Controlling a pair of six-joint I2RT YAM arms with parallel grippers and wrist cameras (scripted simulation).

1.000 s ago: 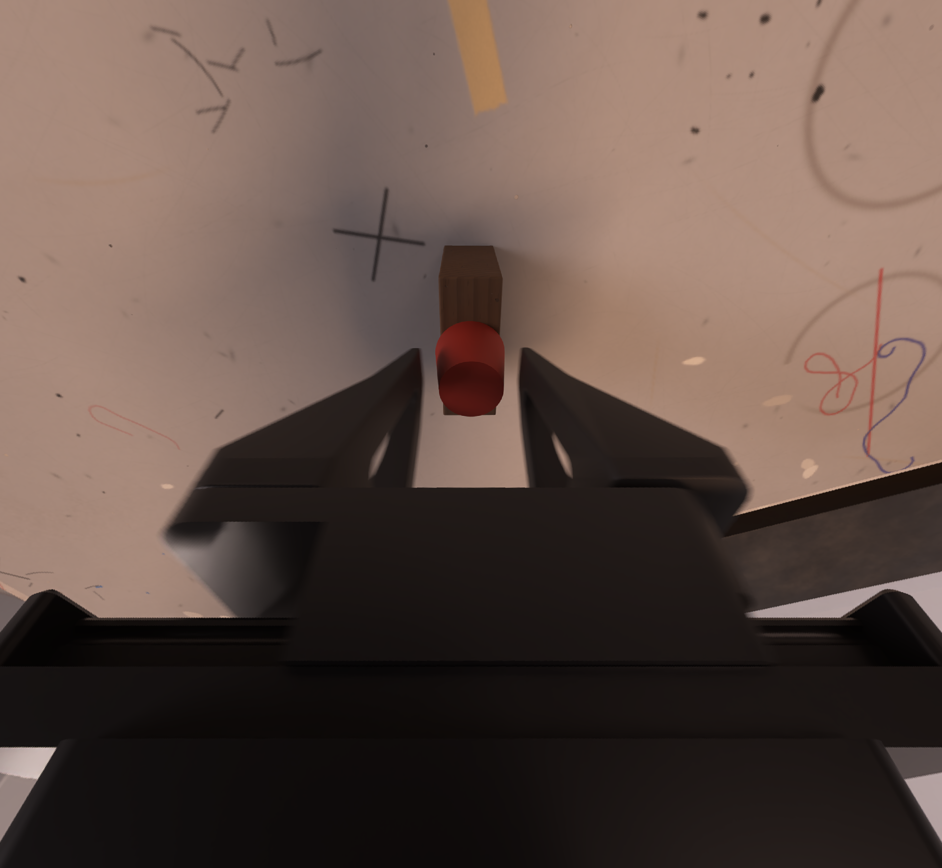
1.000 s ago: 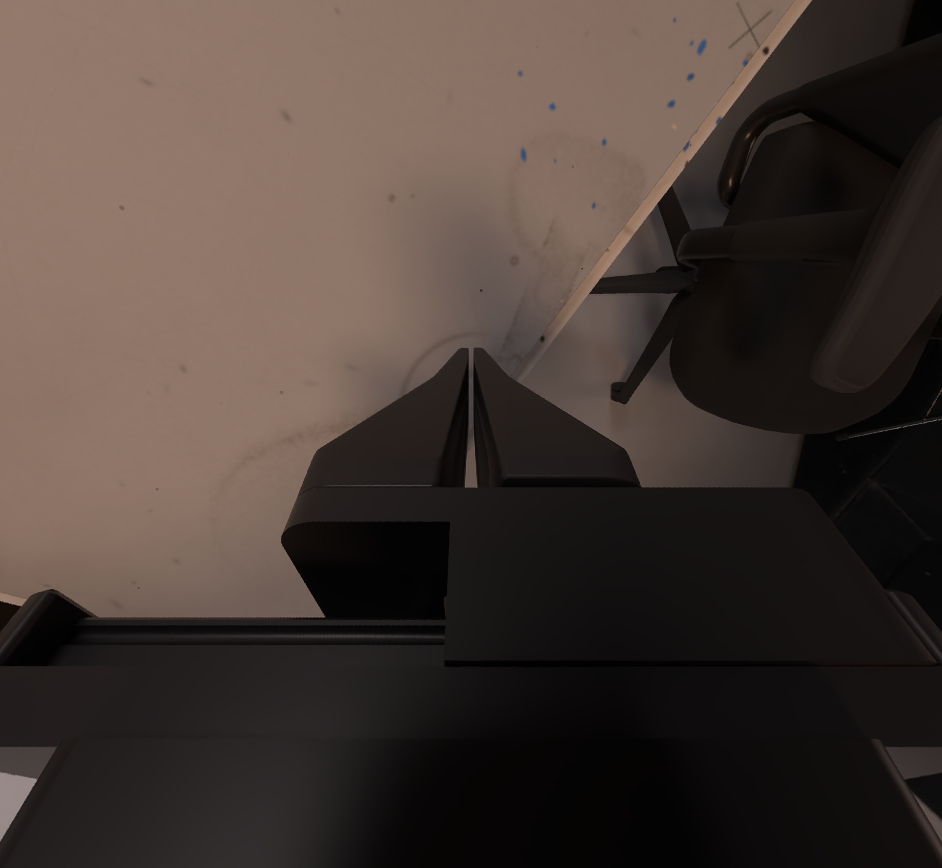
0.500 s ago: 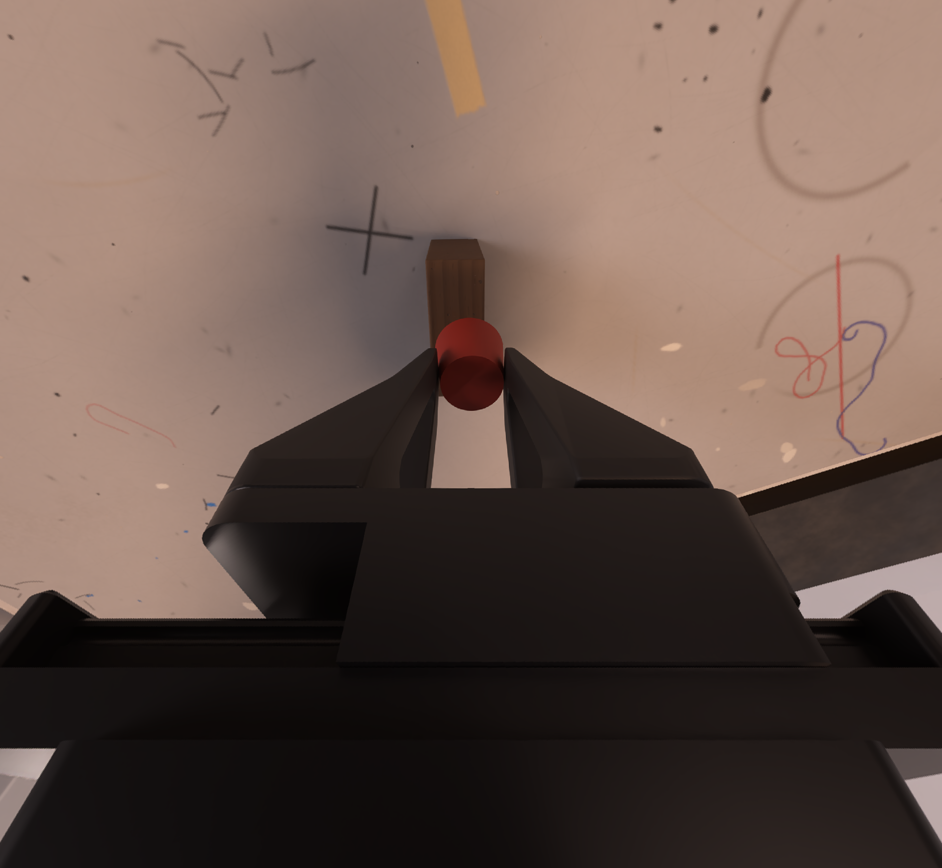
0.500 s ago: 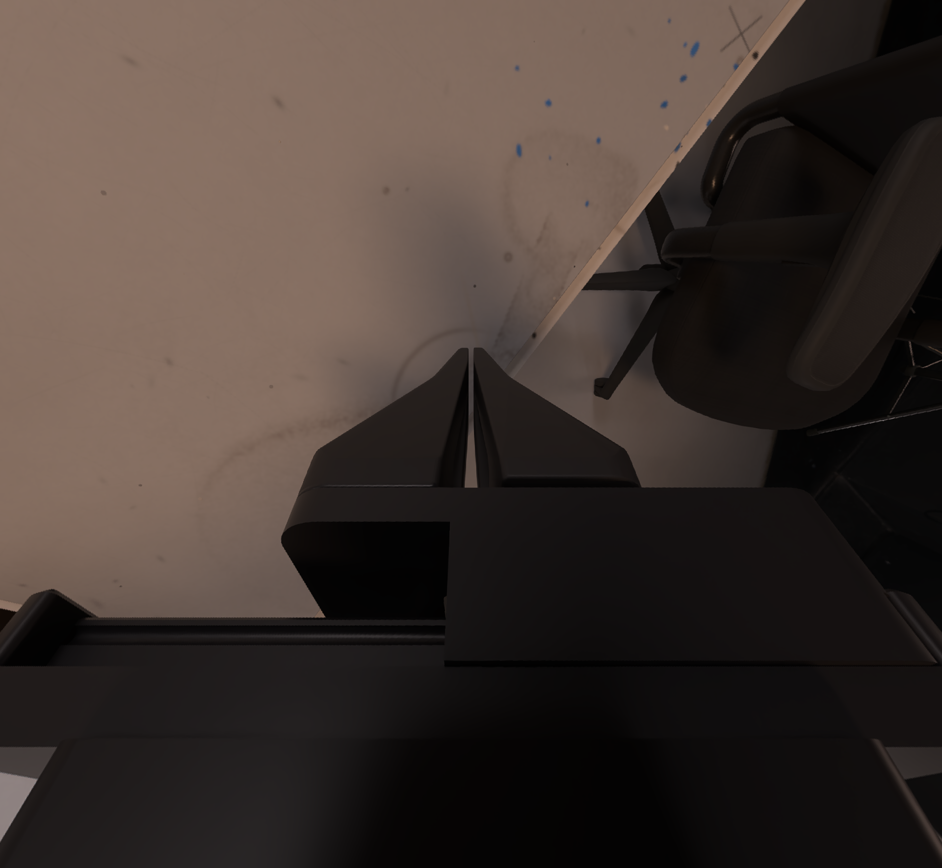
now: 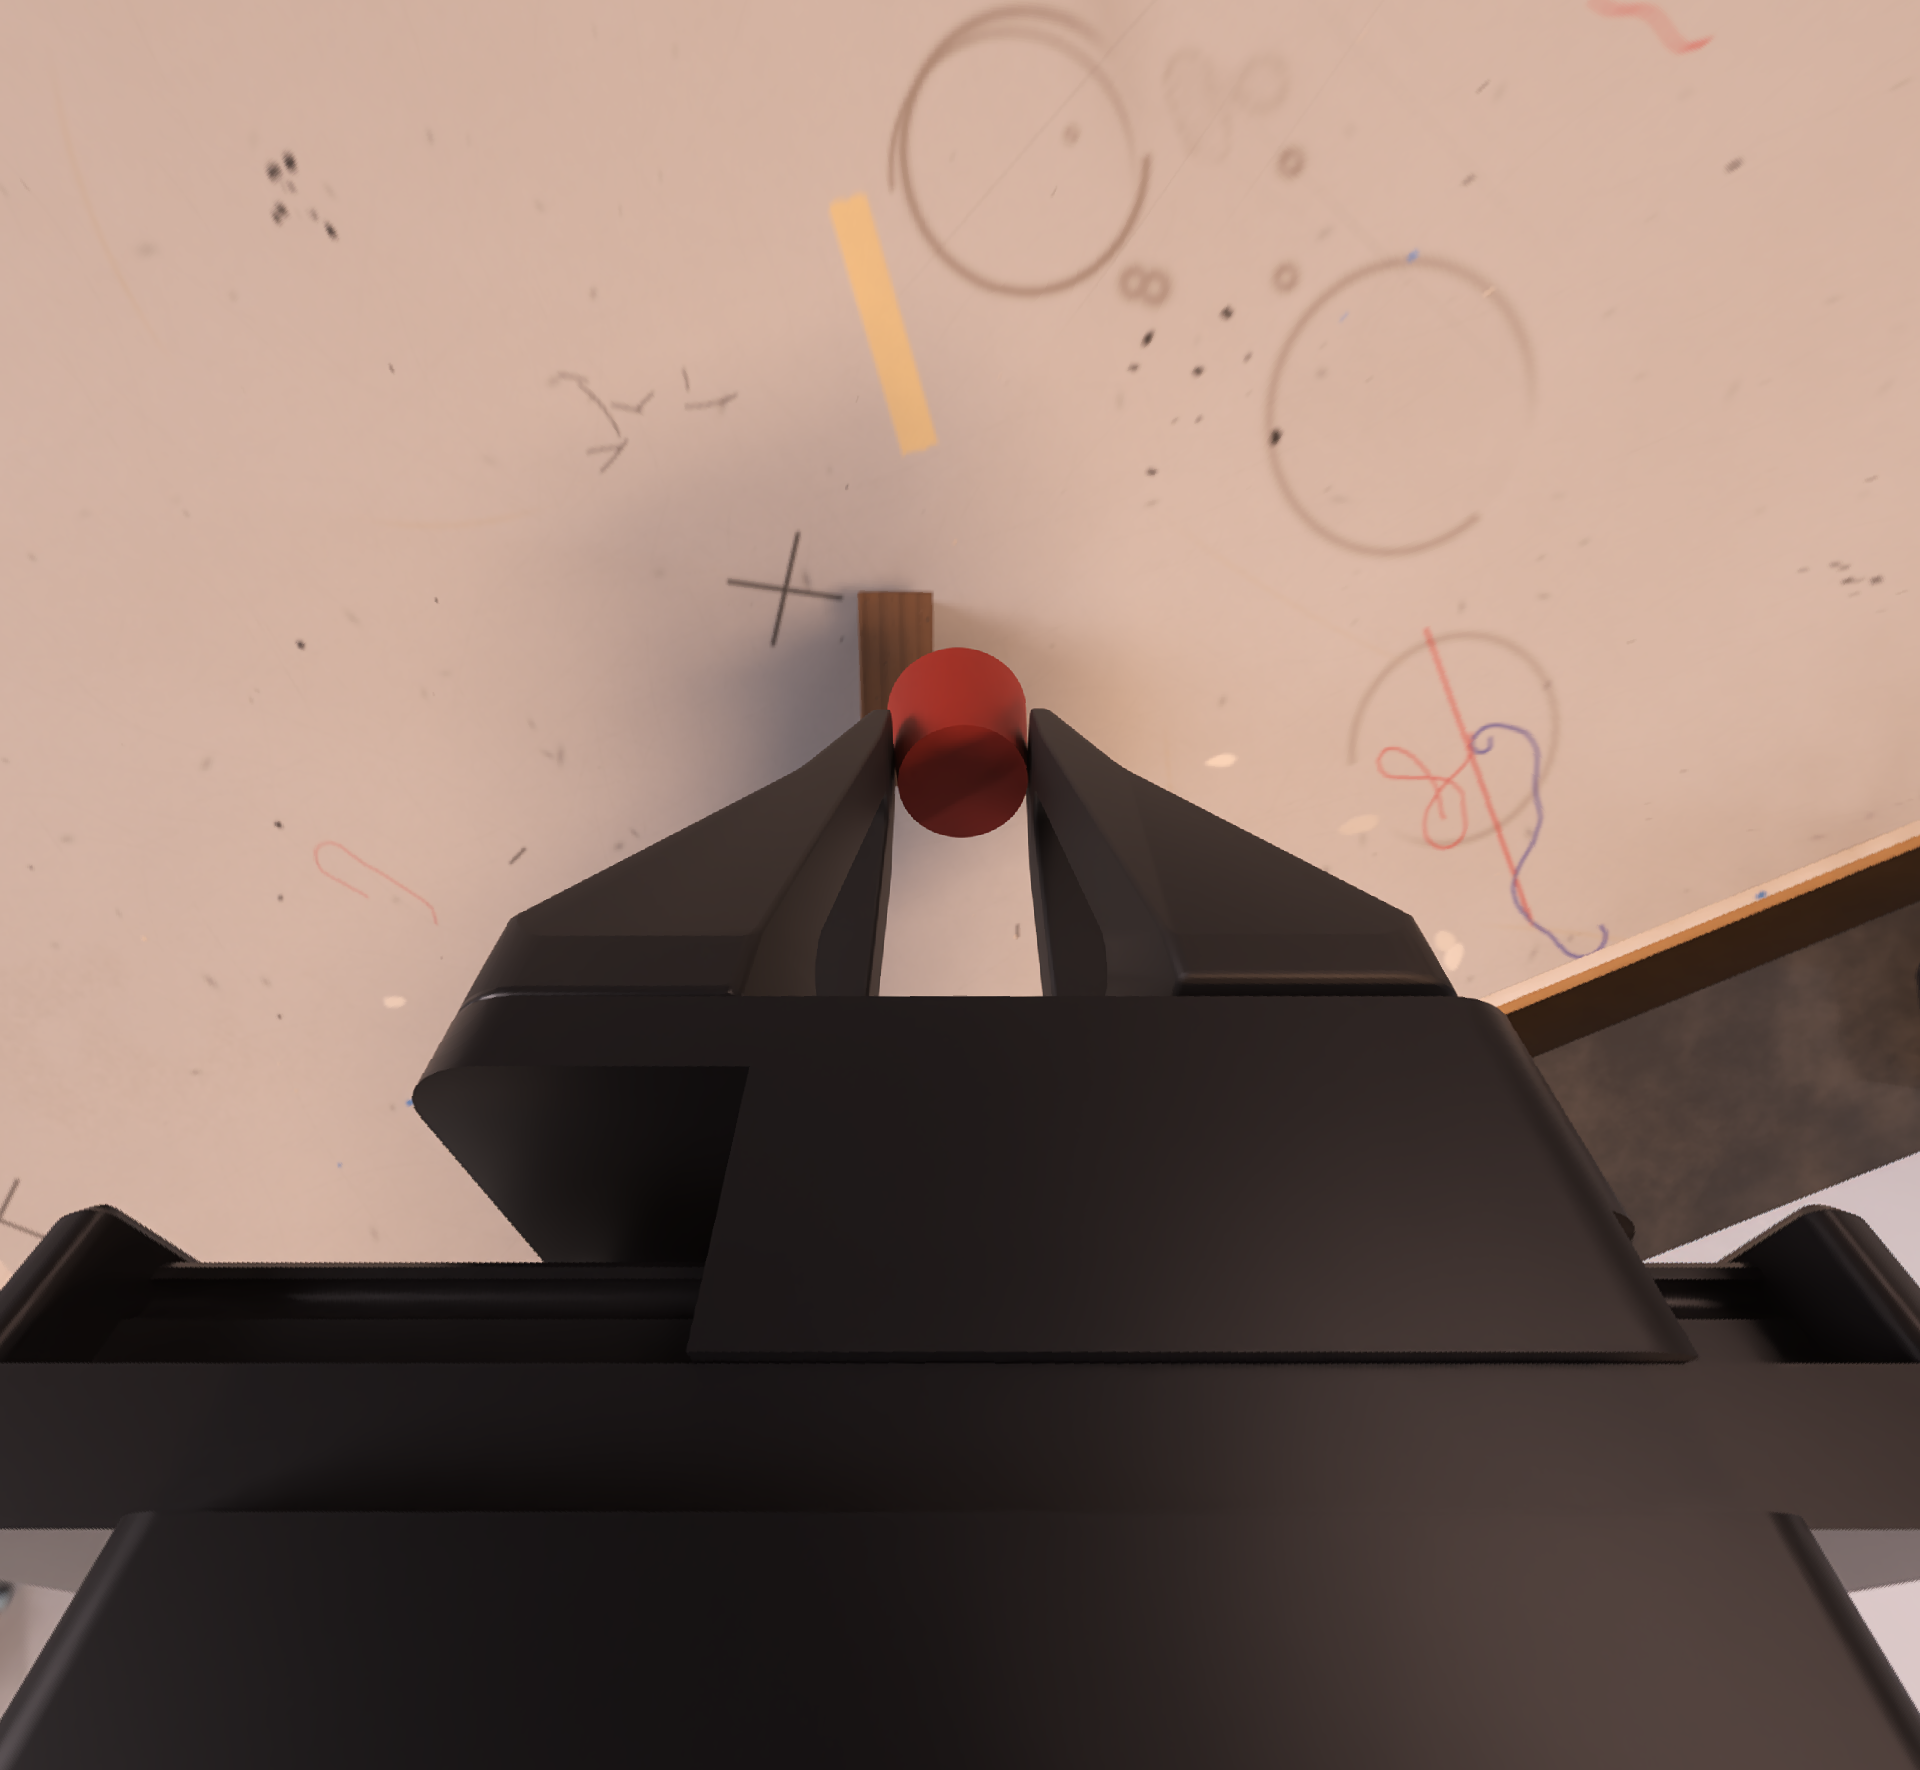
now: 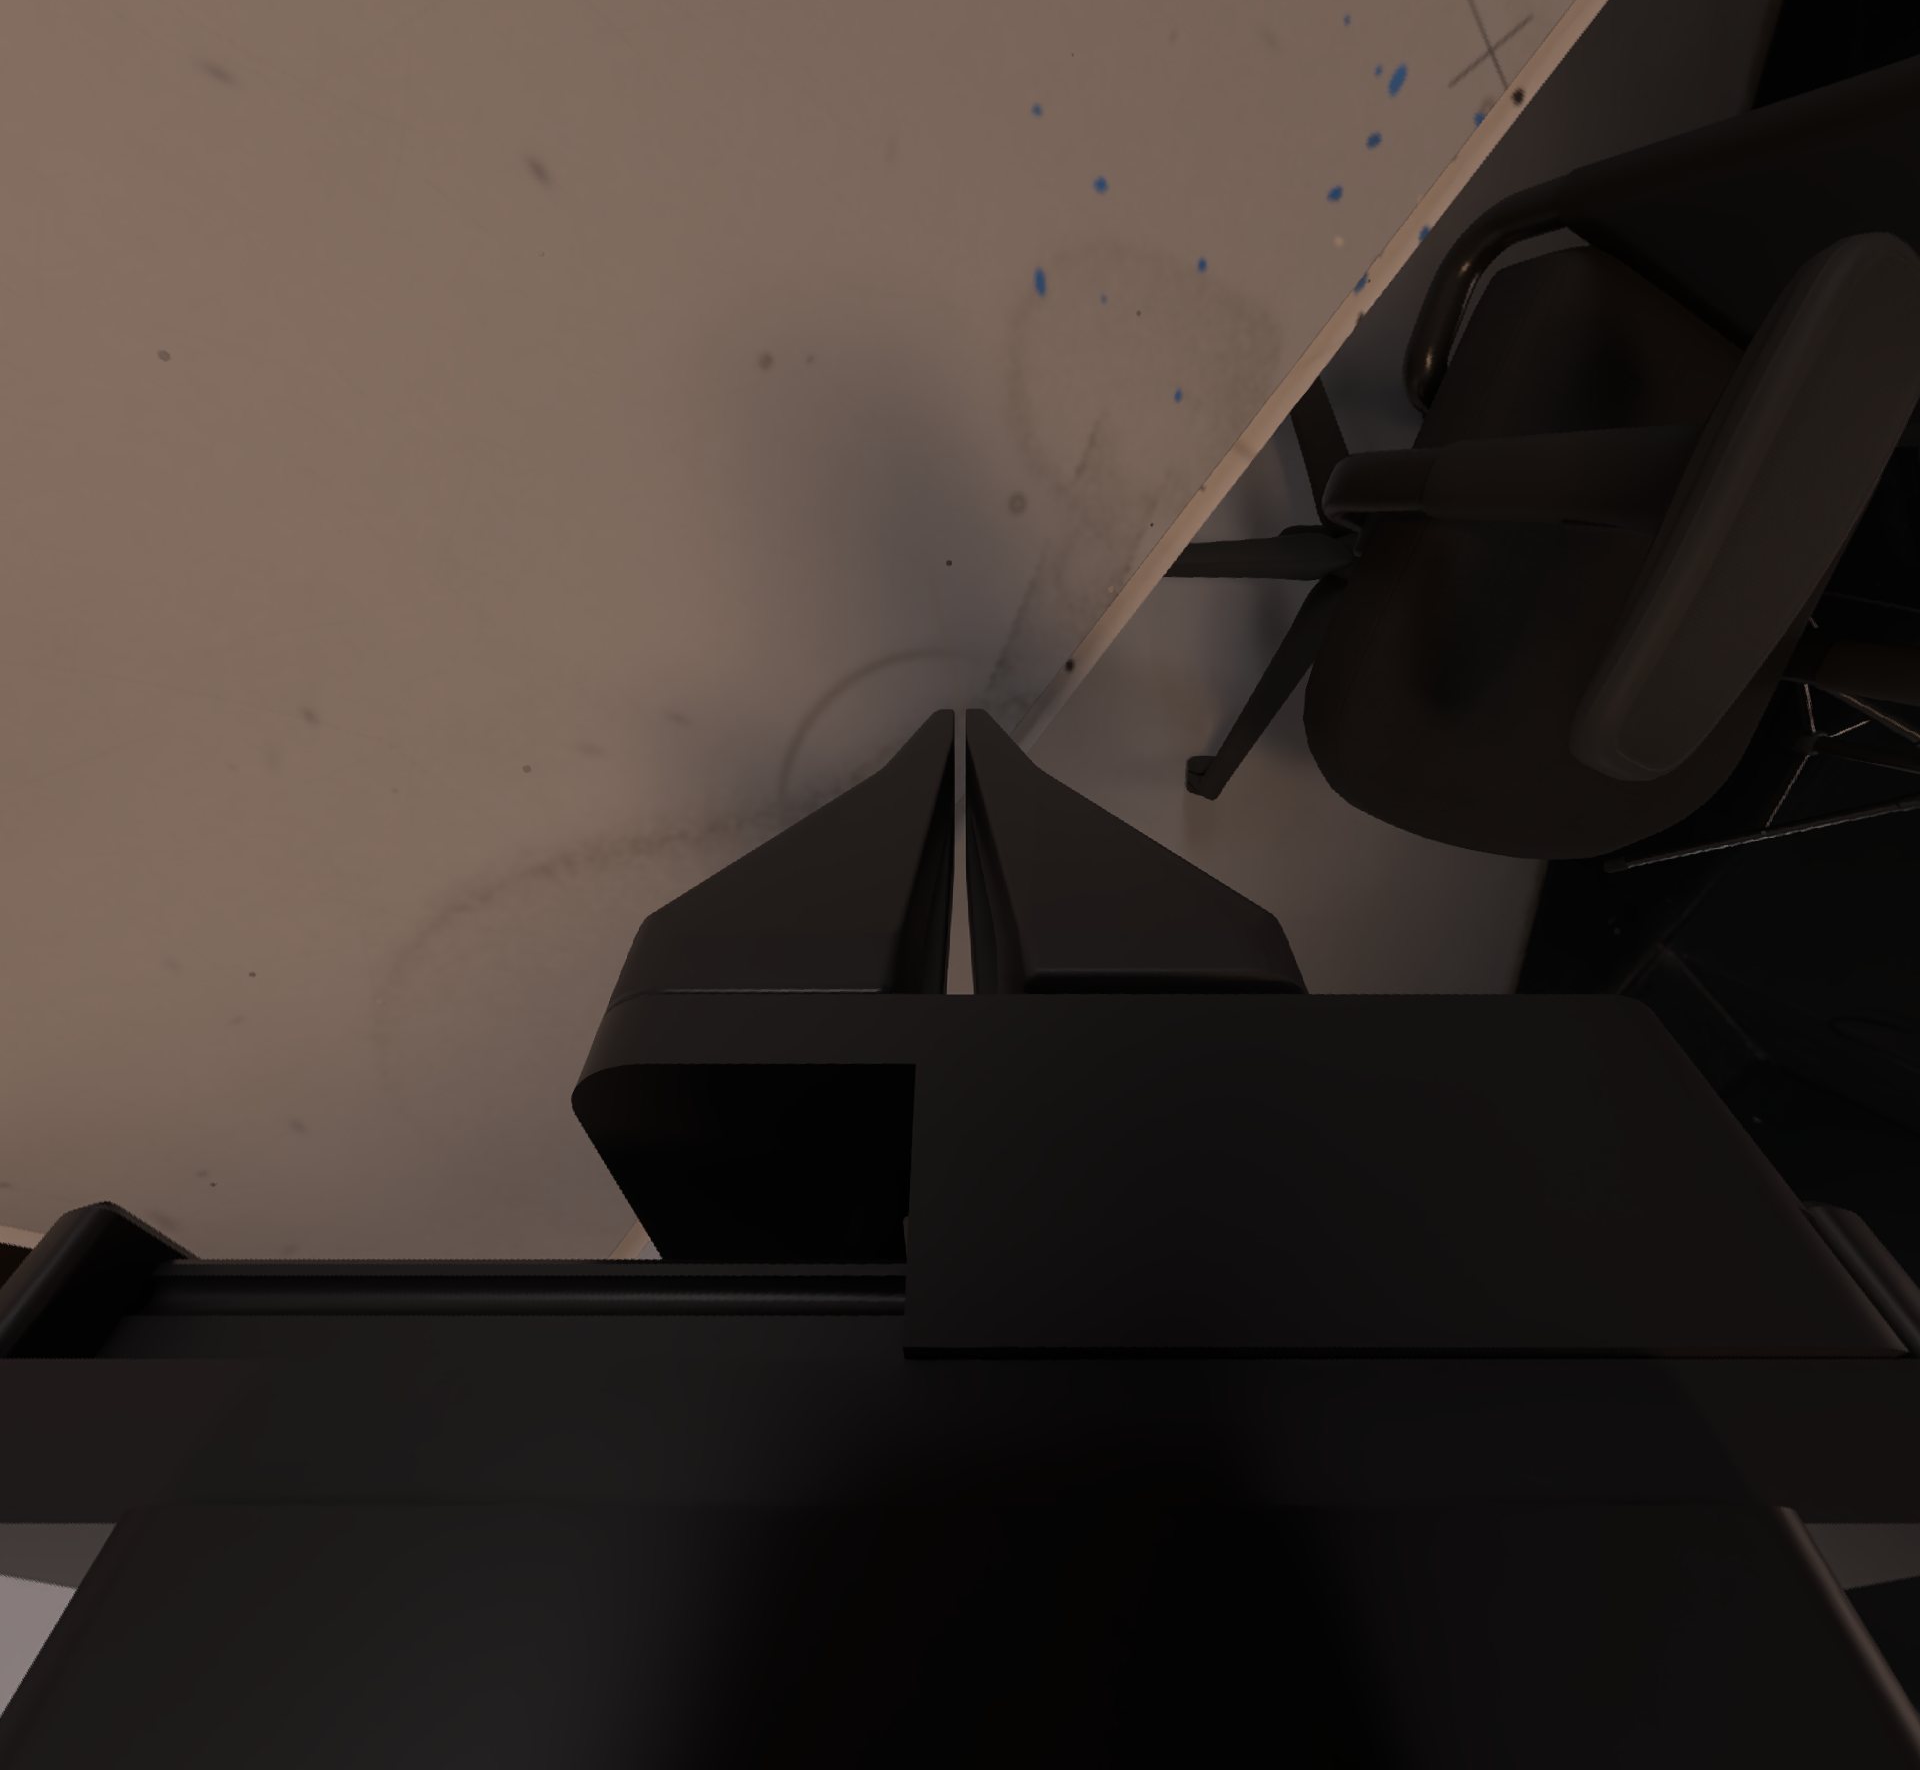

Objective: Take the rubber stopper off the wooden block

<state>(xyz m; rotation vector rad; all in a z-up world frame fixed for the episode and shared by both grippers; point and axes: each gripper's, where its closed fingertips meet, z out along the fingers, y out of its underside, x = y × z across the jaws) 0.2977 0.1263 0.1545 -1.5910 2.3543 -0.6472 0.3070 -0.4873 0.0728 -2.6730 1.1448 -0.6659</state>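
Left wrist view: beige marked tabletop point(image 5: 416, 577); black pen cross point(image 5: 781, 590) at 11 o'clock of the small brown wooden block point(image 5: 891, 640), yellow tape strip point(image 5: 883, 323) at 12. Red cylindrical rubber stopper point(image 5: 958, 744) overlaps the block's near end; contact unclear. Left gripper point(image 5: 960, 770) narrowed, both fingertips pressed on the stopper's sides.

Right wrist view: black office chair point(image 6: 1621, 577) at 2 o'clock, past the table edge. Right gripper point(image 6: 959, 733) pinched closed, holding nothing.
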